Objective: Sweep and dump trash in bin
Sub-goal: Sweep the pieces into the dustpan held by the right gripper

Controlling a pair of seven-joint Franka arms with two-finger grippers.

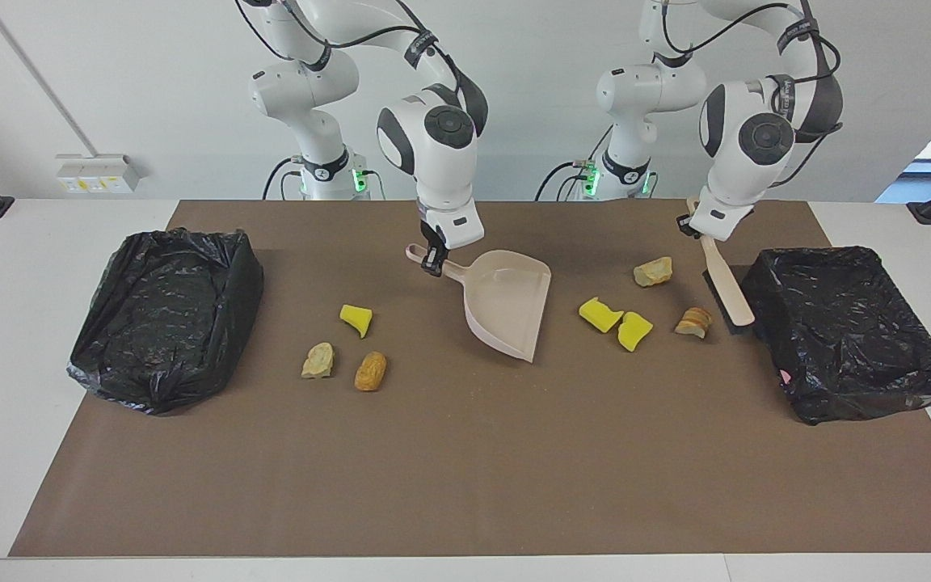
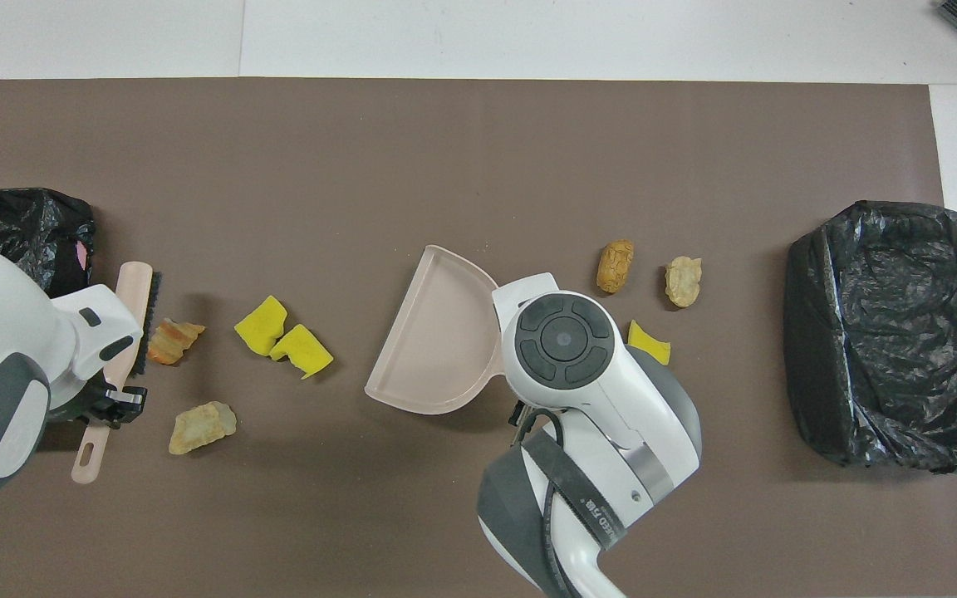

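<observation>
Seven scraps of trash (image 1: 631,330) are noted mid-frame on the mat (image 1: 465,485). At centre, the dustpan (image 1: 510,311) handle is pinched by the right gripper (image 1: 431,257), wrist bent downward. At right, the brush (image 1: 726,281) is clamped by the left gripper (image 1: 696,229) beside the bin (image 1: 845,331).

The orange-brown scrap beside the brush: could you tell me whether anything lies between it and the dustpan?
Yes: two yellow sponge chunks lie between the orange-brown scrap and the open edge of the dustpan; being trash too, they would likely be swept along.
</observation>
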